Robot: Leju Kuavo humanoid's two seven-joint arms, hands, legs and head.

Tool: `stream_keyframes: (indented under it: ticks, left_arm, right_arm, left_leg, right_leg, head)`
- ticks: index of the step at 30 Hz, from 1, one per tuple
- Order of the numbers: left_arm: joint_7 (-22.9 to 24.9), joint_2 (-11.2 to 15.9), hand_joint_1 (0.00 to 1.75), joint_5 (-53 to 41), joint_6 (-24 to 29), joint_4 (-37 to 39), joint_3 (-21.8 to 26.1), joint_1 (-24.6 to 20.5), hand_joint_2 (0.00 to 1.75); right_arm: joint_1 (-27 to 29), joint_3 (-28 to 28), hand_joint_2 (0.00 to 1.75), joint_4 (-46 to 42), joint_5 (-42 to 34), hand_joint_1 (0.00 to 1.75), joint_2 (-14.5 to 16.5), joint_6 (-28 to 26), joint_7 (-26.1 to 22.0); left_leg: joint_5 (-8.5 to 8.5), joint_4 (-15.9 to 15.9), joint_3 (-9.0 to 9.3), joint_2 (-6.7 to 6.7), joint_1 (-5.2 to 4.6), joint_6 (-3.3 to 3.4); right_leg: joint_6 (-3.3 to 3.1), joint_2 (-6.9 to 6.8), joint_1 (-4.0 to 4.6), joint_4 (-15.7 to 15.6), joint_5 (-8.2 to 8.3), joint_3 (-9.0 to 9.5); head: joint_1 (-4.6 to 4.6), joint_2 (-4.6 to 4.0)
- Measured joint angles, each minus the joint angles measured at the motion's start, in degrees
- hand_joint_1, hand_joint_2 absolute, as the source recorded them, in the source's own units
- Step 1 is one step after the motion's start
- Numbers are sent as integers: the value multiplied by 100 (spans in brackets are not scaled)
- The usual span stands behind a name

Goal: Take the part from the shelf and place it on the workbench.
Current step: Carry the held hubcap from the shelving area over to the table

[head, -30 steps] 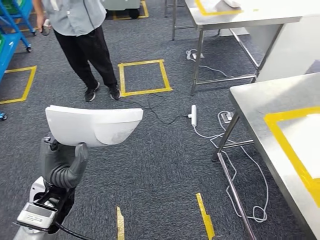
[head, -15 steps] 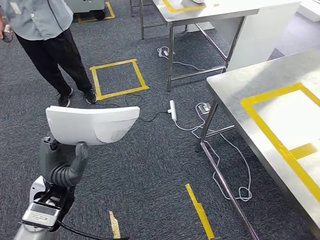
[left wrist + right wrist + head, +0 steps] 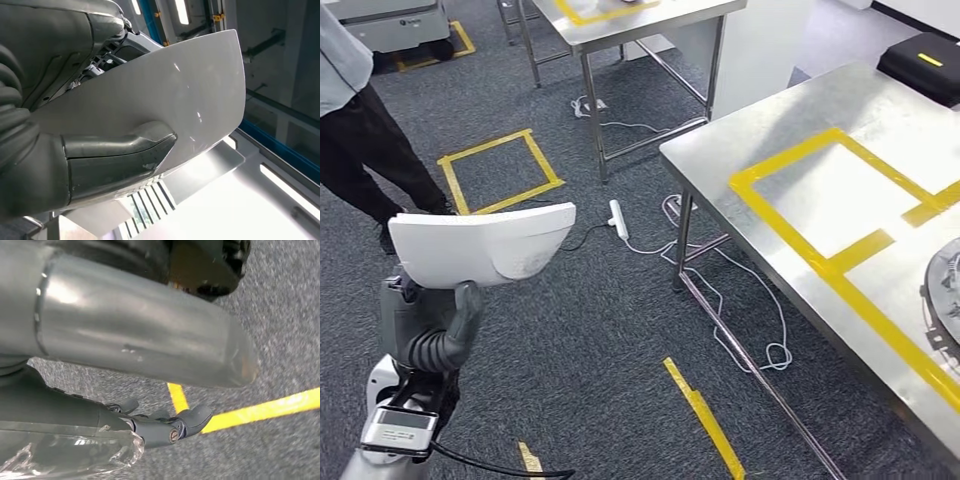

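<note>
Our left hand (image 3: 426, 330) grips the one white part (image 3: 482, 243), thumb (image 3: 117, 155) pressed on it, over carpet | right hand (image 3: 151, 427) hangs, grip unclear | step: carrying; next, we close on the workbench (image 3: 803, 150) and set it inside the yellow tape | two tables, one person

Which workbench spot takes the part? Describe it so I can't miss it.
Look at the steel workbench on the right. On its top is a yellow tape rectangle around bare metal. Unlike the yellow square on the carpet, it sits on the steel, away from the white part in the left robot hand.
</note>
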Motion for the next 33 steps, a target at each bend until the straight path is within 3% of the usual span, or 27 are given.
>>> stream_keyframes:
  ticks: [2,4,6,8,10,12,13,14,15,16,18,19,21,22,24,26,27,28,29,30,32,33]
  left_arm:
    - [-3,8,175,-10,7,-1,14,-1,175]
    - [-7,13,175,-19,11,-3,21,1,175]
    - [-8,14,175,-26,15,-4,23,-4,175]
    - [-9,9,175,-28,16,-4,25,-16,175]
    - [-10,7,175,-28,17,-4,26,-7,175]
    - [-10,11,175,-28,25,-4,28,12,175]
    - [-10,13,175,-29,29,-4,28,16,175]
    - [-10,13,175,-30,34,-4,27,16,175]
    - [-10,12,175,-30,37,-4,27,16,175]
    - [-10,11,175,-30,42,-4,28,16,175]
    - [-10,9,175,-29,57,-4,31,19,175]
    - [-10,7,175,-28,63,-4,31,22,175]
    - [-10,3,175,-28,71,-5,32,23,175]
    - [-10,2,175,-28,74,-7,33,20,175]
    - [-10,2,175,-27,79,-10,37,19,175]
    - [-8,8,175,-26,81,-10,40,38,175]
    - [-7,10,175,-26,82,-9,42,51,175]
    - [-6,12,175,-26,82,-9,42,60,175]
    - [-6,13,175,-26,83,-9,43,65,175]
    - [-6,13,175,-26,84,-9,44,67,175]
    - [-6,16,175,-26,84,-9,47,69,175]
    - [-6,17,175,-26,85,-10,49,69,175]
  right_arm:
    - [-12,-2,0,0,5,0,0,12,-2]
    - [-25,-3,0,1,8,0,0,18,-5]
    - [-13,-4,0,7,8,0,-1,17,-5]
    - [5,-4,0,15,8,0,-2,16,-5]
    - [-10,-4,0,19,8,0,-2,15,-6]
    - [-27,-4,0,20,8,0,-2,16,-6]
    - [-25,-4,0,20,8,0,-2,16,-5]
    - [-18,-4,0,21,8,0,-2,17,-5]
    - [-11,-4,0,21,8,0,-2,17,-4]
    - [-10,-4,0,22,8,0,-2,16,-4]
    - [-35,-4,0,22,14,0,-2,15,-5]
    - [-46,-4,0,23,19,0,-2,15,-5]
    - [-45,-4,0,26,27,0,-2,15,-4]
    - [-32,-5,0,28,30,0,-2,14,-2]
    - [-20,-9,0,31,36,0,-2,13,1]
    - [-30,-10,0,31,42,0,-2,19,1]
    - [-33,-10,0,31,44,0,-2,21,1]
    - [-28,-10,0,32,45,0,-2,24,1]
    - [-21,-11,0,33,45,0,-2,22,2]
    - [-14,-11,0,34,45,0,-2,20,2]
    - [-17,-13,0,35,46,0,-2,19,1]
    - [-26,-13,0,35,46,0,-1,19,1]
  left_leg:
    - [314,-706,321,-238,27,36]
    - [330,-1004,440,-387,29,79]
    - [335,-1056,434,-310,25,139]
    - [367,-1100,436,-184,41,209]
    - [375,-1115,433,-30,37,252]
    - [370,-1113,423,132,22,265]
    - [368,-1113,421,214,18,266]
    - [367,-1112,420,286,14,265]
    - [365,-1112,424,356,11,262]
    - [362,-1112,431,418,5,256]
    - [347,-1100,438,528,-28,214]
    - [345,-1095,439,584,-41,186]
    - [340,-1097,450,700,-50,123]
    - [307,-1074,456,659,-38,85]
    - [71,-786,359,400,-10,20]
    - [-303,-104,59,138,13,-11]
    - [-422,219,-93,97,17,-18]
    - [-437,399,-183,79,19,-20]
    - [-334,370,-175,70,20,-16]
    - [-139,137,-71,41,23,-5]
    - [240,-563,240,-228,49,32]
    - [321,-830,354,-373,62,50]
  right_leg:
    - [34,147,3,32,-4,-14]
    - [104,261,-11,59,12,-85]
    - [185,343,-39,60,36,-162]
    - [247,153,-27,238,-77,-288]
    - [288,-170,-13,844,-396,-593]
    - [315,-289,-29,1523,-665,-918]
    - [320,-308,-33,1643,-669,-967]
    - [316,-328,-36,1539,-573,-898]
    - [303,-378,-35,1230,-406,-716]
    - [279,-502,-22,810,-242,-471]
    - [214,-723,24,171,-76,-103]
    - [183,-766,47,52,-68,-49]
    - [125,-645,54,25,-50,-62]
    - [96,-579,40,9,-29,-58]
    - [38,-456,5,-29,17,-23]
    - [7,-318,-5,-31,39,-43]
    - [1,-238,-4,-28,44,-52]
    - [-1,-156,-3,-23,46,-58]
    - [1,-73,-2,-16,48,-59]
    - [6,9,-2,-6,48,-57]
    - [35,159,1,29,44,-76]
    - [62,225,-2,53,44,-107]
  head:
    - [4,0]
    - [6,0]
    - [3,0]
    - [33,0]
    - [74,0]
    - [86,0]
    - [87,0]
    - [88,0]
    - [88,0]
    - [88,0]
    - [80,0]
    - [74,0]
    - [63,0]
    - [61,0]
    - [38,0]
    - [14,0]
    - [10,0]
    - [8,0]
    - [9,0]
    - [8,0]
    - [10,0]
    - [11,0]
